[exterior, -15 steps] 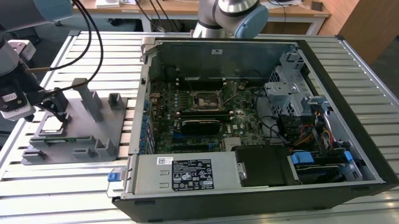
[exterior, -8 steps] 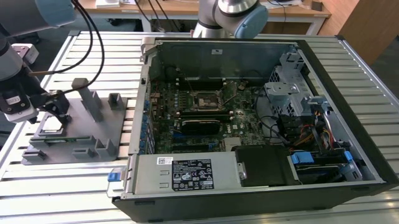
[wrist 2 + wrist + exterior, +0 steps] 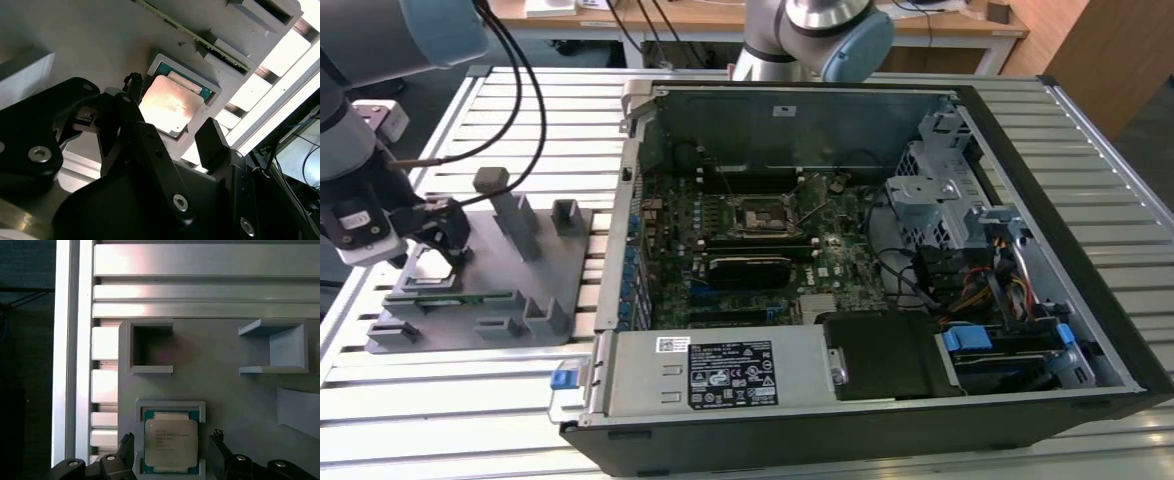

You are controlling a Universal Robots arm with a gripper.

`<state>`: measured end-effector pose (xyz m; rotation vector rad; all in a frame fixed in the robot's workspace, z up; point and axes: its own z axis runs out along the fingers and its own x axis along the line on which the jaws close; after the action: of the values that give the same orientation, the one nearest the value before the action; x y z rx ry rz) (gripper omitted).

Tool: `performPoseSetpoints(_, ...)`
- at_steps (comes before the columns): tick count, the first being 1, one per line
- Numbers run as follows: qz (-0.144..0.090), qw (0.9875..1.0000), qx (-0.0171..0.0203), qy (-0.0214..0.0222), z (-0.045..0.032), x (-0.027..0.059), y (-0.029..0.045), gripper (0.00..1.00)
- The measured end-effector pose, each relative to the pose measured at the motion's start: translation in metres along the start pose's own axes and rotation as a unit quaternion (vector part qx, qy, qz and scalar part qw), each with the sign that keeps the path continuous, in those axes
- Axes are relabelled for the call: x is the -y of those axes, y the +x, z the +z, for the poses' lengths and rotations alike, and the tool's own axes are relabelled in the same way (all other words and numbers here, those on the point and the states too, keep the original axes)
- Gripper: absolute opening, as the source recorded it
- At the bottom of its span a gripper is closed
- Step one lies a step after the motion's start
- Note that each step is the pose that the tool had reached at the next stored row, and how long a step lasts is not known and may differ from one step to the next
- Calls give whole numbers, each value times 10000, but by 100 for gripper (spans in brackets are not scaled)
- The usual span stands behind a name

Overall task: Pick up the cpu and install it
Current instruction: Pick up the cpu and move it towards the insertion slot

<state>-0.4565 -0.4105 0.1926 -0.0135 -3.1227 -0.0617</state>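
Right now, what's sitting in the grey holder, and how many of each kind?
cpu: 1, in its square pocket, with the open gripper right by it
green memory stick: 1, lying in its long slot
Total: 2 things in the grey fixture

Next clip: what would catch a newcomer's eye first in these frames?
The big open computer case dominates the exterior view, its motherboard laid bare with the dark socket near the middle. On the exterior view's left, the gripper hangs over the grey fixture. In both wrist views the cpu lies flat in its recess there, flanked by the open fingers, which appear not to touch it.
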Motion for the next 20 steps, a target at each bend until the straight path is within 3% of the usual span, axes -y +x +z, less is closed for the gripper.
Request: performPoseSetpoints(20,33,10000,-2,1,108,-8,2,69)
